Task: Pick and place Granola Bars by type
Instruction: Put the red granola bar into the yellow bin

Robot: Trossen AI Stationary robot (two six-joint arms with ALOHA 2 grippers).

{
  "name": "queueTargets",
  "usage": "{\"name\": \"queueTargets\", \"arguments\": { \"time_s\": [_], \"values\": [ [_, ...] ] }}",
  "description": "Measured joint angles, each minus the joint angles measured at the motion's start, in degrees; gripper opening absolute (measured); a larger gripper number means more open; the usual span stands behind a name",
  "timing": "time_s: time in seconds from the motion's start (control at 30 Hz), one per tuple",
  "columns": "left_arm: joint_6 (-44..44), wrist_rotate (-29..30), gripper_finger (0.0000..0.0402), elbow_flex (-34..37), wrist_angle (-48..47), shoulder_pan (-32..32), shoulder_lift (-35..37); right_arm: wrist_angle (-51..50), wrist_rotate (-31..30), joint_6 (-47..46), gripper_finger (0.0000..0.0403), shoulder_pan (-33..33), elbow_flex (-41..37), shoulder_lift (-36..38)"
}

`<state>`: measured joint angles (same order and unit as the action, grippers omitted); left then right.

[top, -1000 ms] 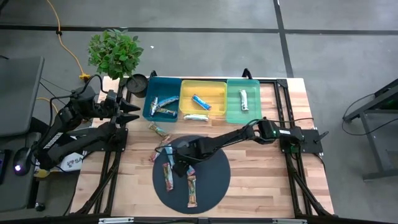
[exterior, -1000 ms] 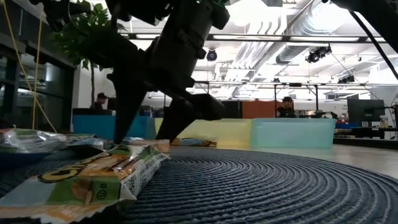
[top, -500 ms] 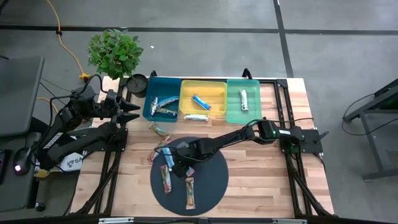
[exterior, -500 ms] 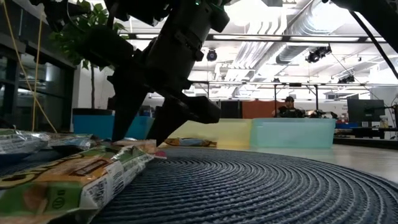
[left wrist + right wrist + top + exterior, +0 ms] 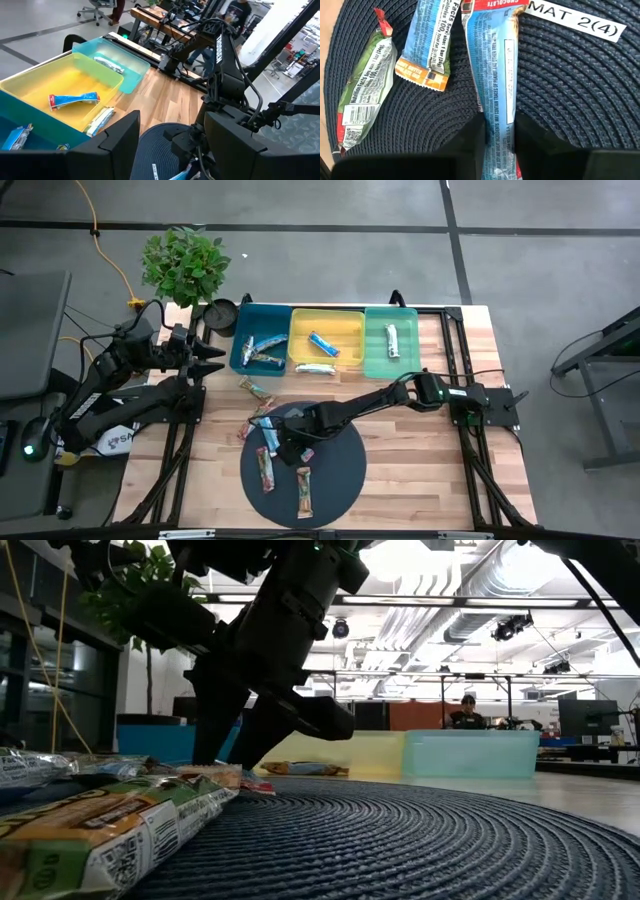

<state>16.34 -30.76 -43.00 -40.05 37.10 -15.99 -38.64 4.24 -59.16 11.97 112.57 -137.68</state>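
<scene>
A round dark mat (image 5: 330,475) lies near the table's front with several granola bars on it. My right gripper (image 5: 498,142) reaches down over the mat's far left part (image 5: 288,445), shut on a blue-and-white bar (image 5: 492,75) with a red end. Beside it on the mat lie a green bar (image 5: 362,95) and a blue-and-orange bar (image 5: 427,40). More bars lie in the teal bin (image 5: 262,350), the yellow bin (image 5: 325,330) and the green bin (image 5: 392,340). My left gripper (image 5: 172,150) waits open at the table's far left (image 5: 215,360). My right gripper pinches the blue-and-white bar by its two long edges (image 5: 497,127), toward one end, between its two fingers (image 5: 470,142). The fingers slant down from the table's right and lie across the bar. The bar lies flat on the mat.
A loose bar (image 5: 255,388) lies on the wood left of the mat, another at the mat's left rim (image 5: 262,423). A potted plant (image 5: 185,265) and a small dark round object (image 5: 221,315) stand at the far left. A white label (image 5: 572,20) is stuck on the mat.
My right gripper has shut its fingers onto the blue-and-white bar without leaving its place. The mat has slid a little toward the table's left near corner, carrying its bars; the green bar in the low view now lies closer and farther left.
</scene>
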Motion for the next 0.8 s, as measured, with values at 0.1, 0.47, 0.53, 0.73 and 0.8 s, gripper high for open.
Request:
{"name": "queueTargets", "arguments": {
  "time_s": [0.1,0.47,0.53,0.73,0.8],
  "values": [
    [0.0,0.0,0.0218,0.0,0.0,0.0,0.0,-0.2,-0.3,0.6,0.0072,-0.2,0.9,0.2],
    [0.0,0.0,0.0218,0.0,0.0,0.0,0.0,1.5,-2.2,4.1,0.0071,-1.9,2.3,6.7],
    [0.0,0.0,0.0218,0.0,0.0,0.0,0.0,2.6,-2.1,5.6,0.0071,-2.2,2.3,8.6],
    [0.0,0.0,0.0218,0.0,0.0,0.0,0.0,9.1,0.5,12.6,0.0071,-2.9,2.3,13.2],
    [0.0,0.0,0.0218,0.0,0.0,0.0,0.0,10.9,0.8,14.2,0.0071,-3.3,2.3,13.9]
  ]
}}
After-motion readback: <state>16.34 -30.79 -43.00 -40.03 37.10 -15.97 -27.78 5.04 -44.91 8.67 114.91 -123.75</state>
